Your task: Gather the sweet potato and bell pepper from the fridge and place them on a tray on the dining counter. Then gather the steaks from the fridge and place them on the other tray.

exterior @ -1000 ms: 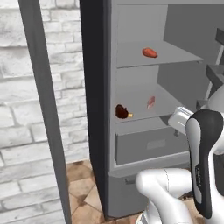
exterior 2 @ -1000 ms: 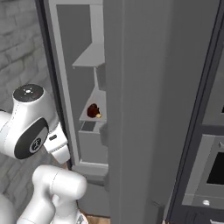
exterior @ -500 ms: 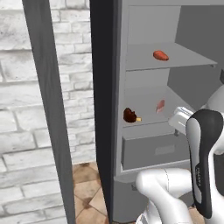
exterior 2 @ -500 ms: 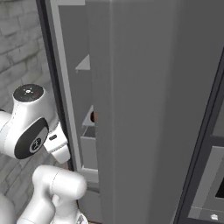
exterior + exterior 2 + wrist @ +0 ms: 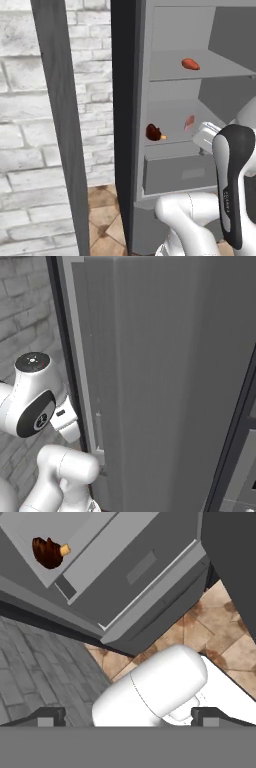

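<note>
The fridge (image 5: 140, 165) stands open, with grey shelves and a drawer (image 5: 175, 172) inside. An orange-red oblong vegetable, seemingly the sweet potato (image 5: 190, 64), lies on the upper shelf. One shelf down lie a dark red-brown lump with a tan stub (image 5: 154, 132) and, further back, a pinkish piece that looks like a steak (image 5: 189, 122). The hand view looks down on the same lump (image 5: 49, 552) and the drawer front (image 5: 135, 572). My gripper (image 5: 129, 719) is open and holds nothing, well short of the shelves. The bell pepper, trays and dining counter are out of view.
A dark grey post (image 5: 62, 125) stands at the left, before a white brick wall (image 5: 25, 100). A broad grey fridge panel (image 5: 165, 381) faces the right base view, with dark cabinetry (image 5: 245, 456) at its right. Brown floor tiles (image 5: 215, 622) lie below the fridge.
Both base views have shifted, so the base has driven. The fridge interior now sits further right in the left view, and the shelves have left the right view. The gripper stays open.
</note>
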